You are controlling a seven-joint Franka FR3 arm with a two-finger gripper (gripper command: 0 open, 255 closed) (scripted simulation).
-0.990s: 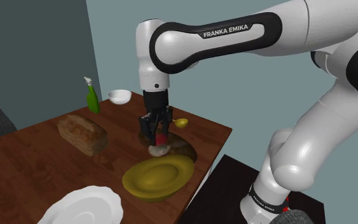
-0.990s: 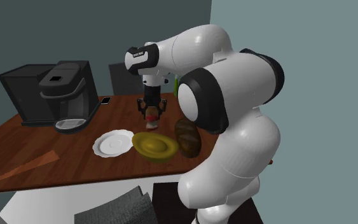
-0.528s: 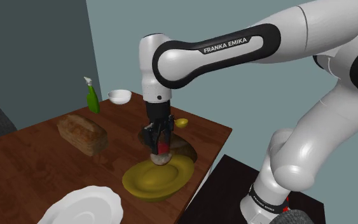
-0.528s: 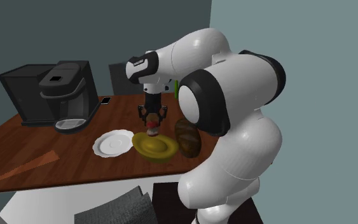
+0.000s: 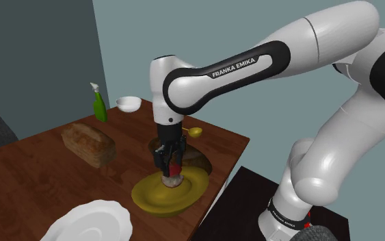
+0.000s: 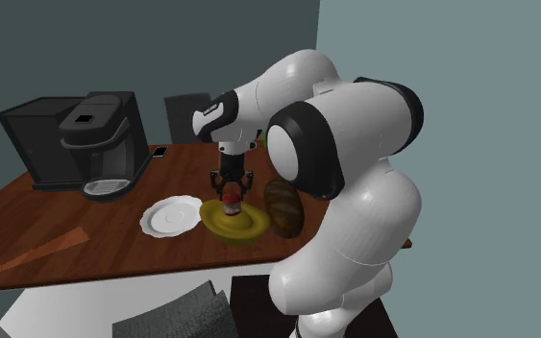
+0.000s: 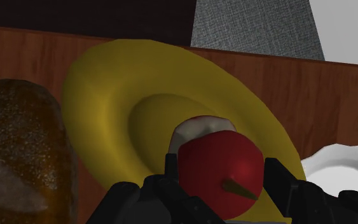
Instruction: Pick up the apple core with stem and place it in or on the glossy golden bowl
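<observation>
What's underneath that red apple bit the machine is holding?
The golden bowl lies directly under the apple core, which the black jaws clasp over the bowl's hollow. The core hides part of the bowl's floor, so whether it touches there cannot be told.

Shoulder view: bowl (image 5: 146, 195) lower centre on table (image 5: 27, 171), apple core (image 5: 174, 179) over it, possibly touching. Loaf (image 5: 88, 144) centre-left, plate (image 5: 91, 220) lower left, bottle (image 5: 100, 106) behind loaf.
</observation>
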